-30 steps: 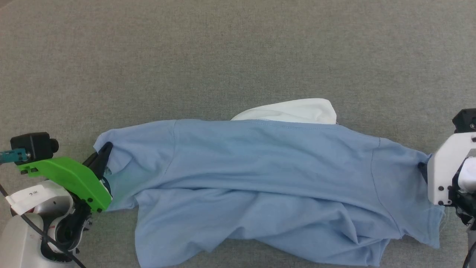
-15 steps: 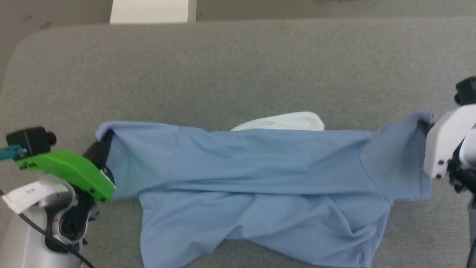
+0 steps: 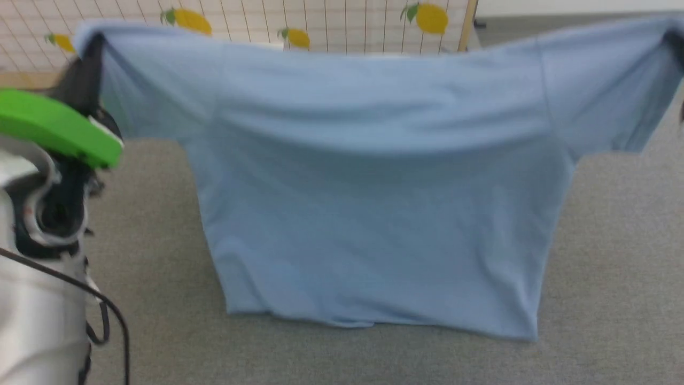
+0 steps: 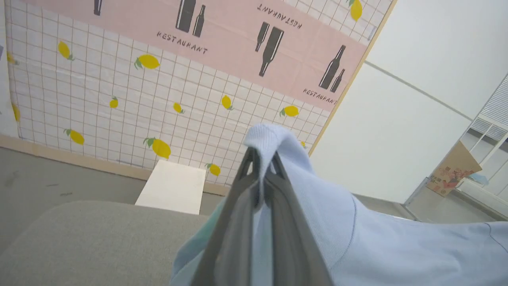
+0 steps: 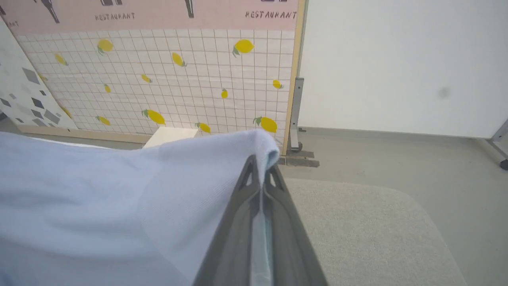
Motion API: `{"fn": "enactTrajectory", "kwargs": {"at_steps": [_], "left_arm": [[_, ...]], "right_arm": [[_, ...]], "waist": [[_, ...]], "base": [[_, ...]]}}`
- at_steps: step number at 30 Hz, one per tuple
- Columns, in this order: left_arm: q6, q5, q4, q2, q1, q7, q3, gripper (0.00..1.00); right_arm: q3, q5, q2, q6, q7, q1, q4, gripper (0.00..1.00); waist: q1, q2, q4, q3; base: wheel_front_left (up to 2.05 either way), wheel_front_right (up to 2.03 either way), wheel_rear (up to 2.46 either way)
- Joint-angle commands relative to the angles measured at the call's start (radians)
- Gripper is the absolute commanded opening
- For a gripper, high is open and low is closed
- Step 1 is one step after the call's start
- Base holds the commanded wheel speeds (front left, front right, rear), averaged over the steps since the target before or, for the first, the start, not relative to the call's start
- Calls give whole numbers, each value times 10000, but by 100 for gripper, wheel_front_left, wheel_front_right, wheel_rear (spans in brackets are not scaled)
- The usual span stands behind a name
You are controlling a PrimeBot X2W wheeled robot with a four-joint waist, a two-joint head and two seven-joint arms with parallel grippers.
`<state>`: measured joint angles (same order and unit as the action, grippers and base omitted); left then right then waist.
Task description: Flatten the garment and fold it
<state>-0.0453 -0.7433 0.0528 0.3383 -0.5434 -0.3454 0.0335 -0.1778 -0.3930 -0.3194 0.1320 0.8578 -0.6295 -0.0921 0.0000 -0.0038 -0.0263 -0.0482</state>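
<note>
The light blue garment (image 3: 374, 187) hangs spread out in the air, stretched by its two sleeves. Its lower hem reaches the grey table (image 3: 614, 267). My left gripper (image 3: 94, 47) is at the upper left of the head view, shut on the left sleeve's edge. In the left wrist view, the left gripper (image 4: 262, 159) pinches a fold of the garment (image 4: 377, 246). My right gripper (image 5: 260, 169) is shut on the other sleeve of the garment (image 5: 119, 190). The collar and logo are hidden.
Behind the table stands a screen with a lemon print (image 3: 347, 21) and a pink band. A white box (image 4: 172, 186) sits on the floor by it. A metal stand (image 5: 295, 119) and a cardboard box (image 4: 452, 171) are to the sides.
Both grippers have lifted the garment off the table, so it now hangs flat instead of lying crumpled. The right gripper has shut on its sleeve. The head camera has tilted upward.
</note>
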Motion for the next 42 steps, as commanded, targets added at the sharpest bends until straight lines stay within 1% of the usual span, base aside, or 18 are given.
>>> {"fn": "enactTrajectory", "kwargs": {"at_steps": [1, 6, 10, 13, 17, 23, 27, 29, 31, 33, 37, 42], "left_arm": [[-2, 155, -59, 95, -488, 161, 44, 0], [97, 388, -514, 245, -1703, 351, -81, 0], [167, 520, -986, 349, -2429, 463, -157, 0], [217, 556, -1348, 420, -2822, 495, -190, 0], [310, 673, -1951, 606, -3374, 355, -344, 0], [491, 812, -3091, 1019, -4867, 96, -477, 0], [644, 1022, -3795, 1408, -6286, 70, -547, 0], [659, 1225, -4178, 1605, -7081, 81, -630, 0], [689, 1396, -4374, 1782, -7741, 193, -662, 0], [776, 1557, -4595, 1928, -8447, 544, -654, 0], [919, 1788, -4943, 2122, -9347, 1061, -698, 0], [1141, 1812, -5319, 2260, -9921, 1646, -673, 0]], "right_arm": [[-100, -127, 31, -13, -163, -414, 65, 0], [-528, -219, 251, -13, -495, -1418, 386, 0], [-557, -147, 305, -13, -491, -1938, 660, 0], [-631, -38, 450, -13, -470, -2319, 879, 0], [-658, 439, 608, -13, -449, -2906, 1228, 0], [-859, 1666, 1300, -13, -514, -4515, 1800, 0], [-1221, 2727, 2029, -13, -805, -6021, 2182, 0], [-1308, 3481, 2231, -13, -1090, -6844, 2419, 0], [-1485, 3962, 2402, -13, -1346, -7564, 2586, 0], [-1569, 4506, 2548, -13, -1743, -8257, 2732, 0], [-1848, 5044, 2677, -13, -2473, -9247, 3180, 0], [-1848, 4871, 2687, -13, -3092, -9899, 3828, 0]], "waist": [[0, 38, 10, 382], [0, 38, 66, 506], [0, 38, 79, 487], [0, 38, 72, 317], [0, 38, 65, -173], [0, 38, -17, -1608], [0, 38, -129, -2824], [0, 38, -191, -3416], [0, 38, -258, -3896], [0, 38, -336, -4327], [0, 38, -417, -4958], [0, 38, -338, -5518]], "base": [[0, 0, 0], [0, 0, 0], [0, 0, 0], [0, 0, 0], [0, 0, 0], [0, 0, 0], [0, 0, 0], [0, 0, 0], [0, 0, 0], [0, 0, 0], [0, 0, 0], [0, 0, 0]]}}
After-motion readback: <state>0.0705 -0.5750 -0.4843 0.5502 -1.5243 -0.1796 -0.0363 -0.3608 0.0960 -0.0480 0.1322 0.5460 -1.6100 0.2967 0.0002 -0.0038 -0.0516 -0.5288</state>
